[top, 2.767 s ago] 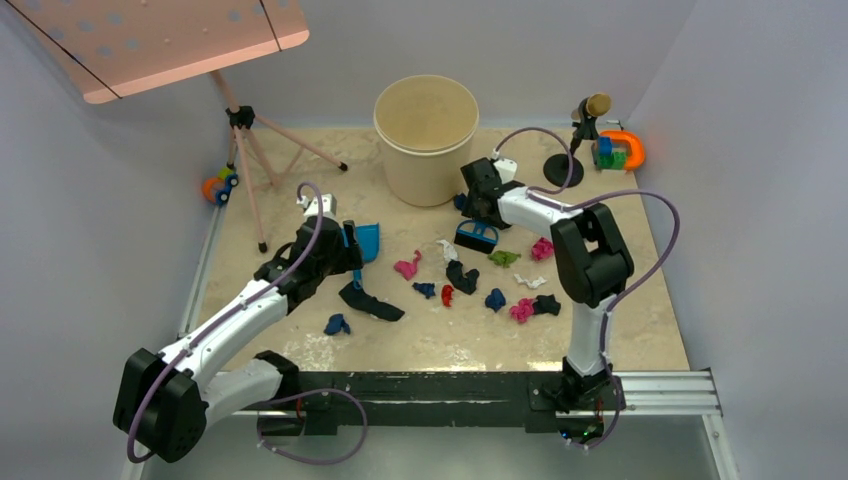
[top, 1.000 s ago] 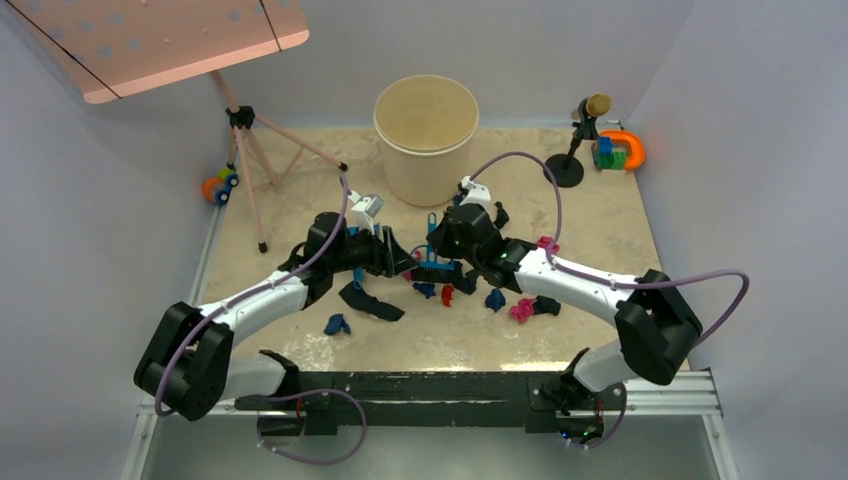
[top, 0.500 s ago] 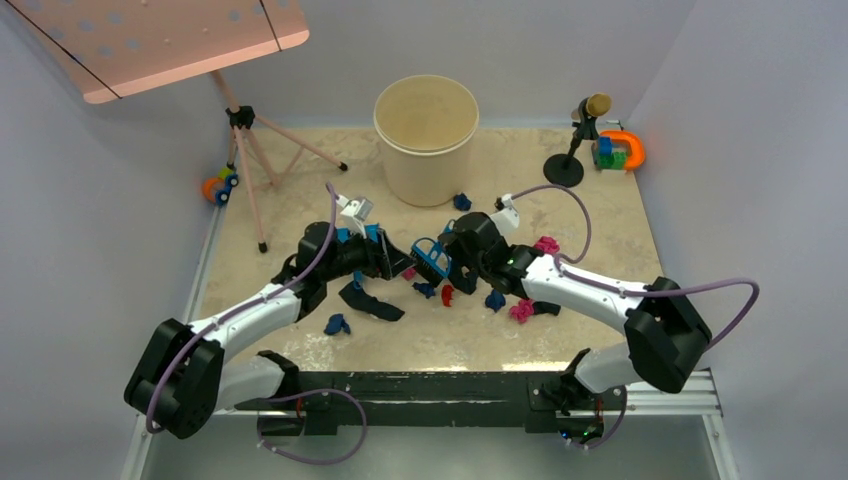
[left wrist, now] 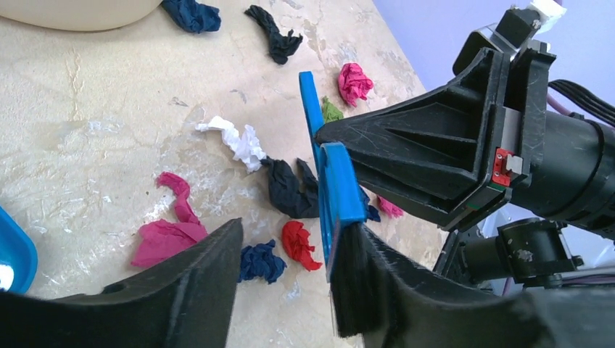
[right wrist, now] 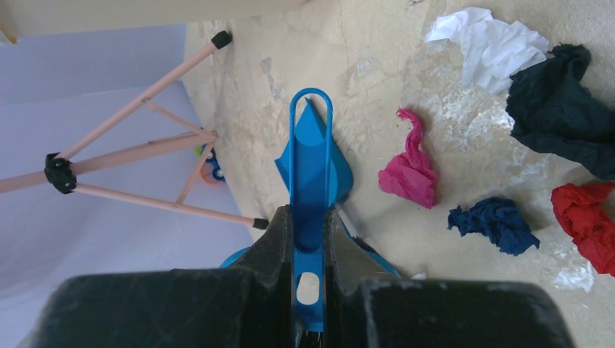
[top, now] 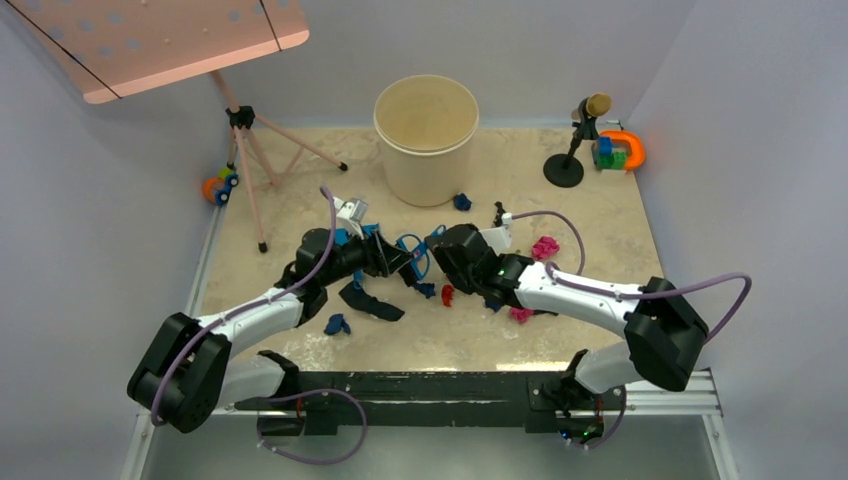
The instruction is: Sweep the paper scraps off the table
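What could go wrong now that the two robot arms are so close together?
1. The brush in the right pincer sits right beside the left pincer, so they might bump.
2. The dustpan is off to one side, so a sweep may just scatter the paper scraps.
3. A few scraps lie apart near the bucket and could get missed.

Your right gripper (right wrist: pixel 308 221) pinched the blue brush (right wrist: pixel 310 190) tight, with its loop end pointing to twelve o'clock. A blue dustpan (right wrist: pixel 339 174) sat just behind the loop. On the table (right wrist: pixel 406 94), out at three o'clock from the brush, lay a pink scrap (right wrist: pixel 410 172), then a dark blue scrap (right wrist: pixel 493 222), then a red scrap (right wrist: pixel 587 226). At two o'clock a white scrap (right wrist: pixel 489 43) lay just beside a black scrap (right wrist: pixel 562 109). Pink tripod legs (right wrist: pixel 138 96) stood at nine.
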`<state>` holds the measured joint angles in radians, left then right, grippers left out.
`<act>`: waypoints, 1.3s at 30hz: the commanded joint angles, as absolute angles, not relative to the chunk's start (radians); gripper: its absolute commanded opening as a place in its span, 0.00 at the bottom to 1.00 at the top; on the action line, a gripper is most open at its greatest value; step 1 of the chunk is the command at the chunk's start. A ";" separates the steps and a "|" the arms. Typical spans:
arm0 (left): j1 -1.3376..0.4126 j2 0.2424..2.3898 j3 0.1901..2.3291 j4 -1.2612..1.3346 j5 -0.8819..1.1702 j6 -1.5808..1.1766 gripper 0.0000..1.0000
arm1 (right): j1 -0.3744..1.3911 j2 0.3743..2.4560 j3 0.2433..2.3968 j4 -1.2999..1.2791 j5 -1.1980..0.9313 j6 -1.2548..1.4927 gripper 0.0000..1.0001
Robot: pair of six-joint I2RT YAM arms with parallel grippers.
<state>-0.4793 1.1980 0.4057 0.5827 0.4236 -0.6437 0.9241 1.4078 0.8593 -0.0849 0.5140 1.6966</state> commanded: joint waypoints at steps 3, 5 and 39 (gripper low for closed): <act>-0.483 1.221 0.429 0.636 0.441 -0.649 0.35 | 0.958 1.430 0.904 -0.052 0.568 1.758 0.00; -0.483 1.225 0.440 0.619 0.445 -0.647 0.17 | 0.962 1.426 0.895 -0.046 0.561 1.739 0.00; -0.483 1.671 0.592 1.424 1.086 -1.292 0.00 | 0.549 0.793 0.570 -0.052 -0.295 0.394 0.90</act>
